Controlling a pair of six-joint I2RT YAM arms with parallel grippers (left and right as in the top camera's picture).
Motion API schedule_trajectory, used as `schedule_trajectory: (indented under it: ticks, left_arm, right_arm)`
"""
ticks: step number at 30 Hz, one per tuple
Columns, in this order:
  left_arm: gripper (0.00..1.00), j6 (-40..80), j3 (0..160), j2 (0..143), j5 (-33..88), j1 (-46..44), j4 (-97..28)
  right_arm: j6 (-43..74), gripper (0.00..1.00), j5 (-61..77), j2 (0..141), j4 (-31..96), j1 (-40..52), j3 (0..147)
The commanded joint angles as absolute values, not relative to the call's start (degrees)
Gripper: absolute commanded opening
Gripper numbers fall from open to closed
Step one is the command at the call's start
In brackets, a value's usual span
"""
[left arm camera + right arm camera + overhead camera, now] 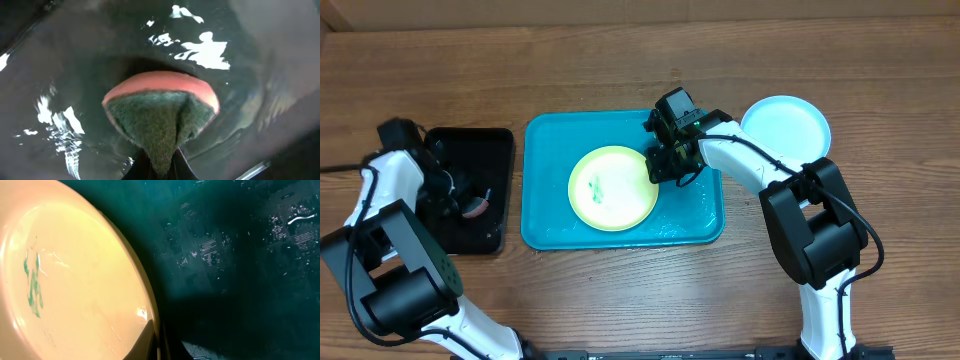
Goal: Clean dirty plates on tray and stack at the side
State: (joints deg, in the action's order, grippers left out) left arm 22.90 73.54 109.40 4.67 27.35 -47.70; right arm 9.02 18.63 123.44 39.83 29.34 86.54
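From where I stand the job looks partly done at best. One pale plate [785, 128] sits on the bare table [620, 60] just off the right end of the turquoise tray [545, 180]. It looks clean, and I take it as the start of the side stack (whether another plate lies under it I cannot tell). The yellow-green plate [615, 188] lies flat in the middle of the tray, with a teal smear [32, 282] plainly on its centre, so that one has not been wiped. The right tool [670, 165] is down at the plate's right-hand rim. In its own camera the rim runs straight in between the fingers, so it seems to be pinching the edge, though the fingertips barely show. The left tool [160, 167] is well away, over the smaller black tray [470, 140], clamped on a sponge [160, 115] with a pink back and green scouring face, folded where it is squeezed. The black tray's floor glistens as if wet. What is left, by my reckoning, is to bring the sponge across, scrub off the smear while the plate is steadied, then set the plate on the pale one. I see only these two plates.
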Motion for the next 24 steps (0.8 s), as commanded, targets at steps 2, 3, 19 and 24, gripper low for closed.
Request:
schedule_trajectory:
  ticks: [2,3,19,24]
  left_arm:
    - [0.04,22.2,83.7,109.3,4.7,27.0,-54.5]
    - [0.04,21.8,85.8,109.2,5.4,26.9,-56.7]
    - [0.04,3.1,90.0,108.6,27.7,15.9,-64.2]
    - [0.04,5.5,89.9,108.7,23.2,8.0,-62.4]
  right_arm:
    - [9.0,0.04,17.0,124.3,38.7,29.6,85.9]
    - [9.0,0.04,17.0,124.3,38.4,29.6,85.9]
    - [14.2,0.04,8.1,124.3,32.4,35.3,85.9]
    - [16.8,0.04,4.5,124.3,32.4,36.2,85.9]
